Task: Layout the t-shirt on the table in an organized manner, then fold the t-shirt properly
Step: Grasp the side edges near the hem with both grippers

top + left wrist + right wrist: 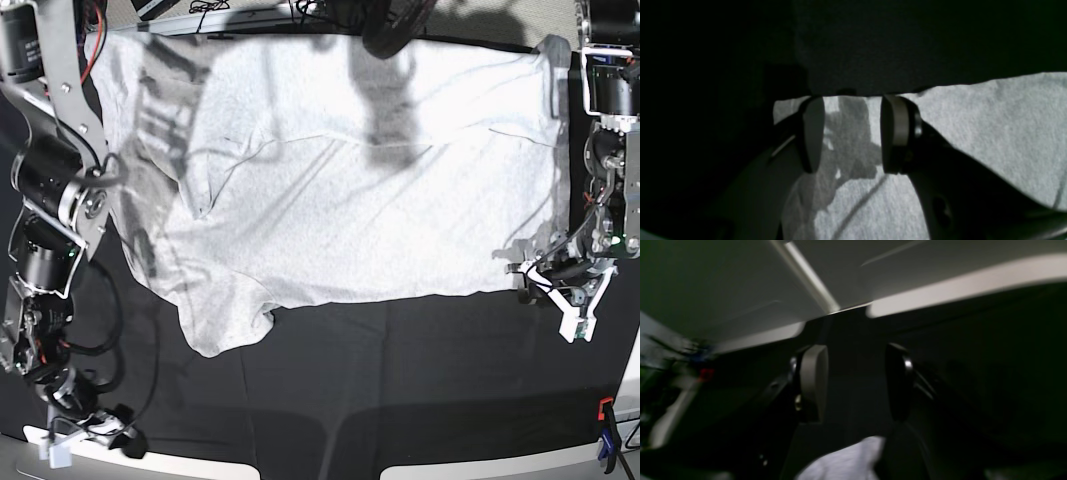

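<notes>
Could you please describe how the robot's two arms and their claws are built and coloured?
Both arms are bare silver metal brackets joined by black cylindrical motors, with black cables looping alongside and red wires near the top. The left claw and right claw have dark frames carrying rounded grey-beige pads; from the base view, the claw housings look white.

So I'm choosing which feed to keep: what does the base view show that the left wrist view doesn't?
Base only: the whole t-shirt spread out, both arms, the right gripper off the shirt, a clamp. Left wrist only: the left gripper close up, jaws open over the shirt's edge. Both: grey shirt on the black table.
</notes>
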`<state>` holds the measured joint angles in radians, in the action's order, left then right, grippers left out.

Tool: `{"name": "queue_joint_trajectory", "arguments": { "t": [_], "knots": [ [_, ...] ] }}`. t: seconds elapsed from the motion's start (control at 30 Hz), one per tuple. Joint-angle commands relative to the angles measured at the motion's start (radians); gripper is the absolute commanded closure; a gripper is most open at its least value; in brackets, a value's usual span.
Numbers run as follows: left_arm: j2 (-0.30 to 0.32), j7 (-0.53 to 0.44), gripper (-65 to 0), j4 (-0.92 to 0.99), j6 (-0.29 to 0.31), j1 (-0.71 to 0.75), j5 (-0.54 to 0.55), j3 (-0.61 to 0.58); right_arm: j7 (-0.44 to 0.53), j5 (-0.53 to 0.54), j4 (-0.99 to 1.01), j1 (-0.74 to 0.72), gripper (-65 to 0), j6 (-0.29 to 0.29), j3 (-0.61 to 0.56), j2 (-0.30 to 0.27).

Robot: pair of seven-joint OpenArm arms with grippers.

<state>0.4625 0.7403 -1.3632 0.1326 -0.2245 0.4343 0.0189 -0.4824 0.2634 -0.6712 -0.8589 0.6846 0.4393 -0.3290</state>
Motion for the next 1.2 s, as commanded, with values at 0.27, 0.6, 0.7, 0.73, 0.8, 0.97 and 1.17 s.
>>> {"name": "queue_joint_trajectory", "arguments": {
  "t": [0.27, 0.6, 0.7, 0.73, 0.8, 0.97, 1.17],
  "knots": [
    [0.014, -0.016, -25.2, -0.016, 0.000, -0.024, 0.005, 0.006, 0.055, -0.212, -0.077, -0.018, -26.0, -0.240, 0.002, -0.014],
    [0.014, -0.019, -25.2, -0.016, 0.000, -0.024, 0.005, 0.006, 0.002, -0.170, -0.075, 0.087, -26.0, -0.239, -0.312, -0.011],
    [0.014, -0.020, -25.2, -0.016, 0.000, -0.024, 0.005, 0.006, -0.014, -0.128, -0.075, 0.092, -26.0, -0.239, -0.383, -0.011],
    [0.014, -0.019, -25.2, -0.016, 0.000, -0.024, 0.005, 0.006, -0.018, -0.108, -0.075, 0.092, -26.0, -0.239, -0.397, -0.011],
    [0.014, -0.019, -25.2, -0.016, 0.000, -0.024, 0.005, 0.006, -0.021, -0.055, -0.075, 0.092, -26.0, -0.240, -0.413, -0.010],
    [0.014, -0.019, -25.2, -0.016, 0.000, -0.022, 0.005, 0.006, -0.061, 0.026, -0.075, 0.092, -26.0, -0.239, -0.413, 0.011],
    [0.014, -0.011, -25.2, -0.016, 0.000, -0.019, 0.005, 0.006, -0.091, -0.089, -0.075, 0.105, -26.0, -0.254, -0.413, 0.064]
  ]
}}
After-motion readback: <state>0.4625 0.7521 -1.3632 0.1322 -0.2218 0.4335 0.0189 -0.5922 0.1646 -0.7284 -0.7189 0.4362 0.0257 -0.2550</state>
